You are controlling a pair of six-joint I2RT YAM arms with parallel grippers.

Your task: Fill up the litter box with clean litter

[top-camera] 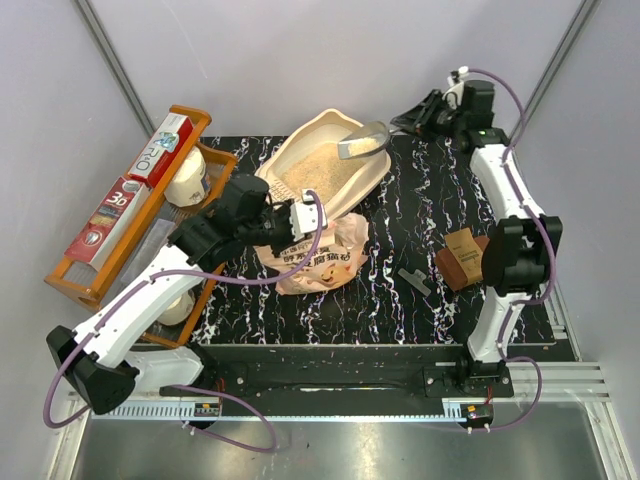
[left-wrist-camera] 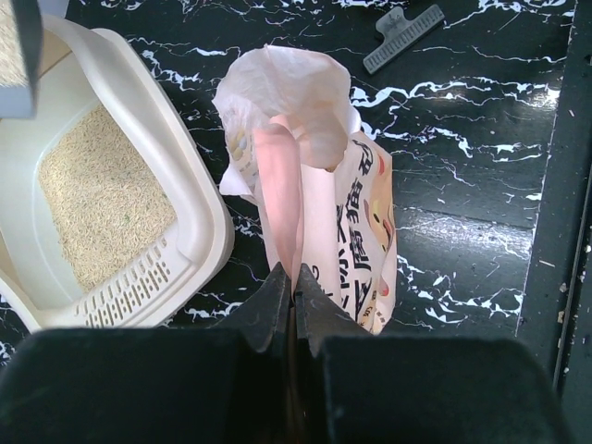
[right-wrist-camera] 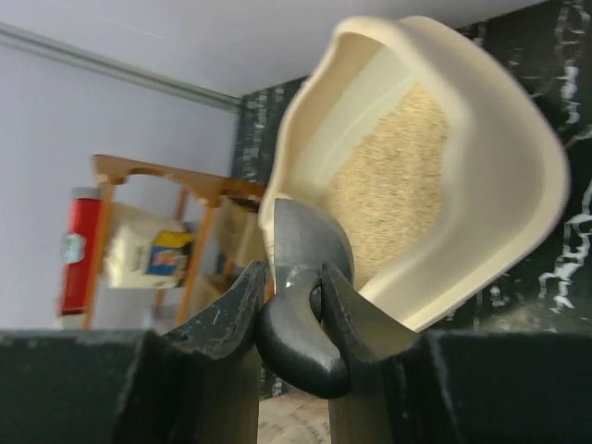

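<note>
L gripper [left-wrist-camera: 292, 274] clenched on pink bag [left-wrist-camera: 319, 176], Chinese print; R gripper [right-wrist-camera: 294, 282] grips scoop [right-wrist-camera: 305, 239].

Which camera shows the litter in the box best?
Left wrist: the litter lies close, seen from above. Top view shows it small, partly under the scoop; right wrist sees it obliquely behind the scoop.
</note>
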